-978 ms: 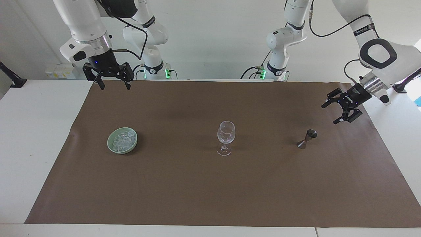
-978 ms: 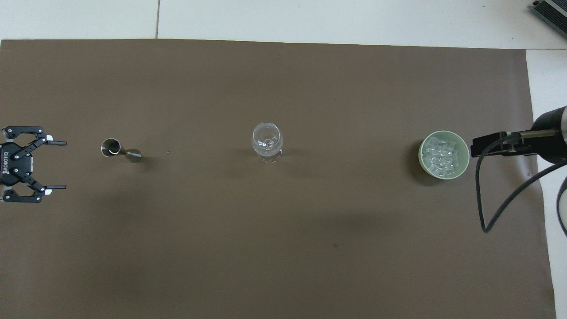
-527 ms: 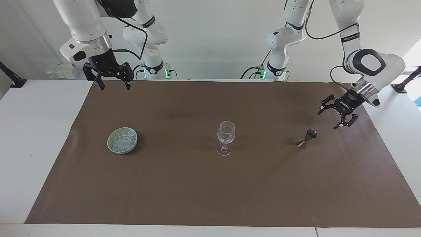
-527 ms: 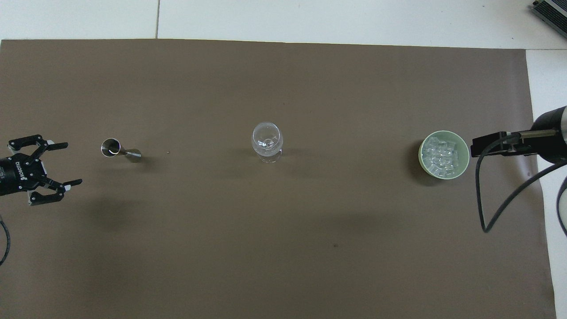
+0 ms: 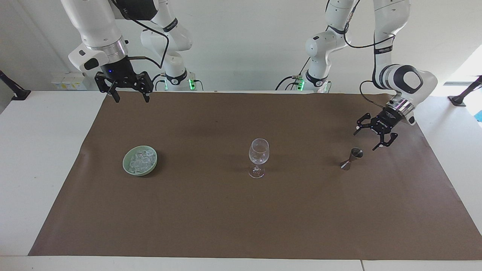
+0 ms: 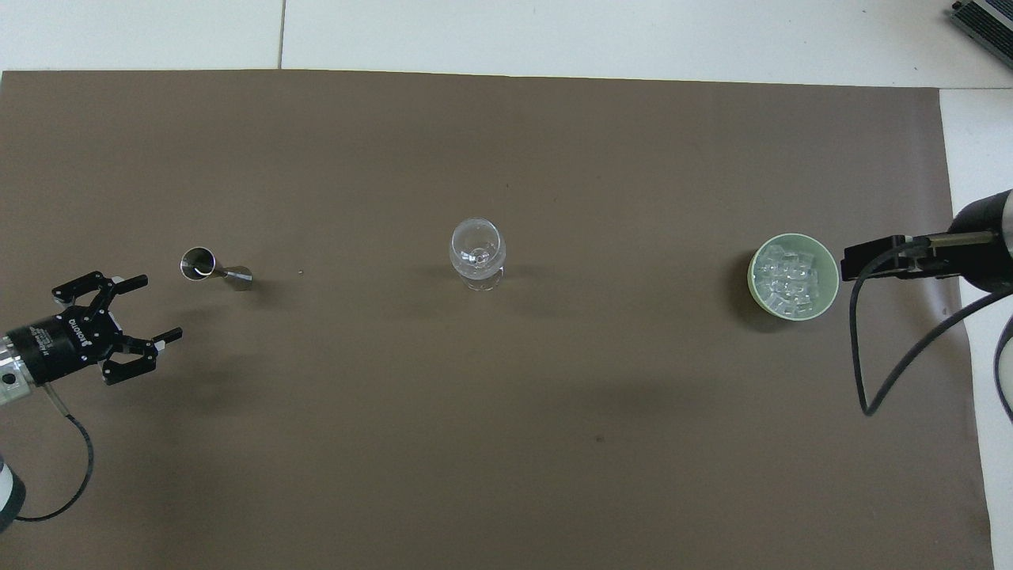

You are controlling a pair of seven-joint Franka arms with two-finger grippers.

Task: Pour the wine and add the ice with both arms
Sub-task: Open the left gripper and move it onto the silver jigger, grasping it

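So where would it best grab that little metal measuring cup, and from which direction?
Probably at the narrow waist of the jigger, coming in level from the left arm's end of the table, where the open left gripper already hangs. It stands upright with a cone above and below, so fingers at the waist shouldn't slip off either way.

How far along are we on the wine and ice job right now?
Nothing looks done: the wine glass stands empty mid-mat and the ice is all in the green bowl. In hand: the left end effector, open and empty, hangs beside the metal jigger without touching it. The right end effector, open, waits high over the mat near the ice bowl. Left: grasping the jigger, pouring, adding ice.
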